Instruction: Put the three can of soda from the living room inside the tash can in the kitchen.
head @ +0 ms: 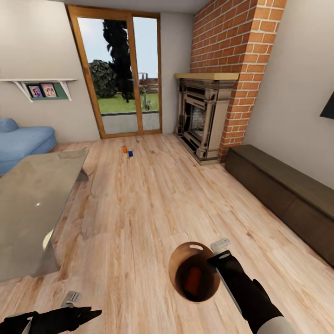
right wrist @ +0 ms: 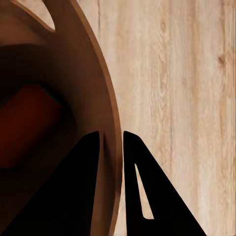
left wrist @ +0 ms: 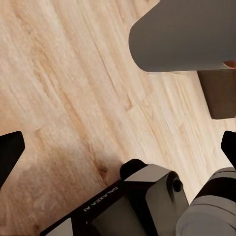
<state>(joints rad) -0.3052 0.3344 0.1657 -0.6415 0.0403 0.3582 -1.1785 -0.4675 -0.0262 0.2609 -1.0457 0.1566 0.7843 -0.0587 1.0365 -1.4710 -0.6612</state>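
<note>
Head view: your right gripper (head: 218, 253) carries the bin (head: 194, 272) by its rim, an orange-red can (head: 193, 281) already inside; two more cans, orange (head: 124, 149) and blue (head: 131, 153), stand on the floor (head: 153, 199) near the glass doors (head: 119, 74), well ahead. Left wrist view: your left gripper's (left wrist: 118, 147) fingers sit wide apart, holding nothing. Right wrist view: fingers (right wrist: 91, 162) pinch the bin wall, one inside, one outside, so it likely travels with you.

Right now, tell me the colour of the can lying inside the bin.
Orange-red can, seen best in the head view.
</note>
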